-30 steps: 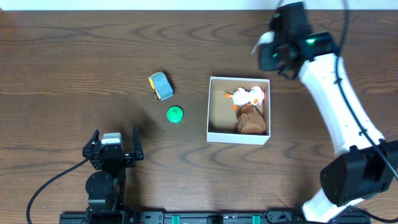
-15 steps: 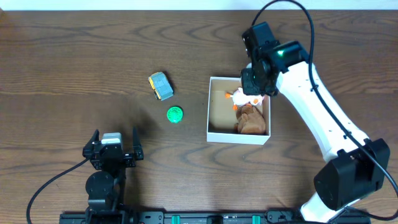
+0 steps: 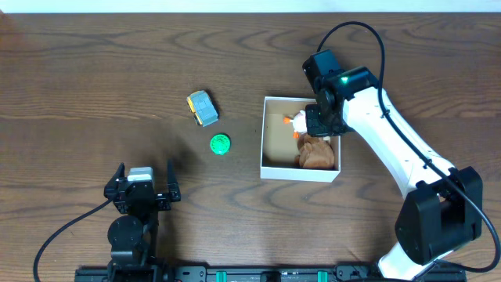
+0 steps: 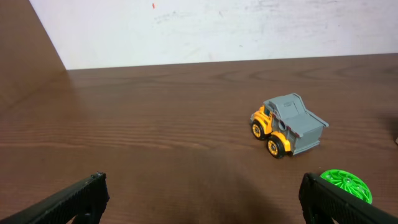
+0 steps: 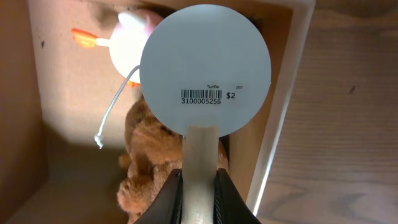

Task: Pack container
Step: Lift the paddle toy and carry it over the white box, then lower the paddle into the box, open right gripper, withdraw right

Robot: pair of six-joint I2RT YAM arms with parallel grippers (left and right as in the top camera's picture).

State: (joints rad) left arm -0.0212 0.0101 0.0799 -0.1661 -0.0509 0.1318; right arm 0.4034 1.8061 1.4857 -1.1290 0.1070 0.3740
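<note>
The container [image 3: 262, 141], a white-walled square box with a brown inside, sits right of centre. In it lie a white plush with orange parts [image 3: 296, 121] [image 5: 127, 37] and a brown plush [image 3: 316, 154] [image 5: 146, 155]. My right gripper [image 3: 322, 120] [image 5: 199, 182] hangs over the box's far right corner. It is shut on the stem of a white round-headed piece [image 5: 205, 65] with a barcode label, held above the plush toys just inside the container's white wall [image 5: 283, 106]. Near the front left edge, my left gripper [image 3: 143, 186] [image 4: 202, 194] is open and holds nothing.
A grey and yellow toy truck [image 3: 202, 107] [image 4: 287, 124] and a green disc [image 3: 220, 144] [image 4: 346, 184] lie on the wooden table left of the container, ahead and to the right of my left gripper.
My right arm has swung left and back from beyond the box's far right corner to over its inside, carrying the white piece. The left arm has not moved.
</note>
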